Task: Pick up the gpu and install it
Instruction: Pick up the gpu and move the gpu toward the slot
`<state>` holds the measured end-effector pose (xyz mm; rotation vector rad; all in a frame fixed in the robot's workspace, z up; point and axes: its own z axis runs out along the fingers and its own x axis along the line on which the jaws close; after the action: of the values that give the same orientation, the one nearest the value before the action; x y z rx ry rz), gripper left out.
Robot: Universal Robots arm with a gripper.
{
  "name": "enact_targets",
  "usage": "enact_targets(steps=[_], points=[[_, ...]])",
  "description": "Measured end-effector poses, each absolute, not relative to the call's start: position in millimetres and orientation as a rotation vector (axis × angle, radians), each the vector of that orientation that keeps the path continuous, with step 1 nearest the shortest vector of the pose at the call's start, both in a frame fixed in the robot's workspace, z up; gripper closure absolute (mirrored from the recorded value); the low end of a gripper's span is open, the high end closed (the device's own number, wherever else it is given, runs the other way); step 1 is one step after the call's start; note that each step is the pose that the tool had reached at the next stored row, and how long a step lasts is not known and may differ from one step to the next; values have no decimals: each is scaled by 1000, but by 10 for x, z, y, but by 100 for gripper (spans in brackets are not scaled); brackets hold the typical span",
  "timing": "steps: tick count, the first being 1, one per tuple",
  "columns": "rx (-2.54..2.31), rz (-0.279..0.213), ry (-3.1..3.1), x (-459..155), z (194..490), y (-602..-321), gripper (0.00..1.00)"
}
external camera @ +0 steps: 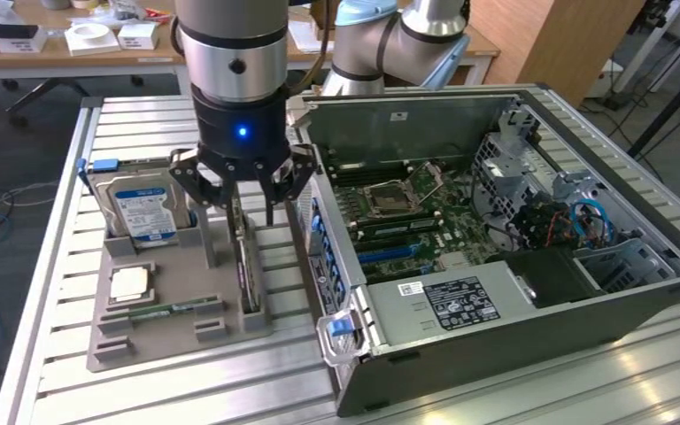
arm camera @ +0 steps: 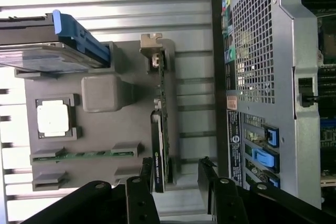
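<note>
Arm points straight down over the tray, gripper spread wide just above the gpu. Gpu stands on edge in its slot, lengthwise alongside the case, bracket toward the drive.

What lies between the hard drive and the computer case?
The gpu, standing on edge in the grey holder, with the open hand over it. The exterior view shows this, and the wrist view agrees.

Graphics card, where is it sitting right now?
The graphics card stands on edge in the grey tray, left of centre in the exterior view, between the hard drive and the open computer case, directly beneath the open gripper.
</note>
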<state>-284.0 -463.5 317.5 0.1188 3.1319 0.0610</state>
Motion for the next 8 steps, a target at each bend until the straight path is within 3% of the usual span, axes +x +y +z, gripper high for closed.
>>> enact_targets(steps=[8], points=[[119,61,3132,-2841,3030,-4635,53]])
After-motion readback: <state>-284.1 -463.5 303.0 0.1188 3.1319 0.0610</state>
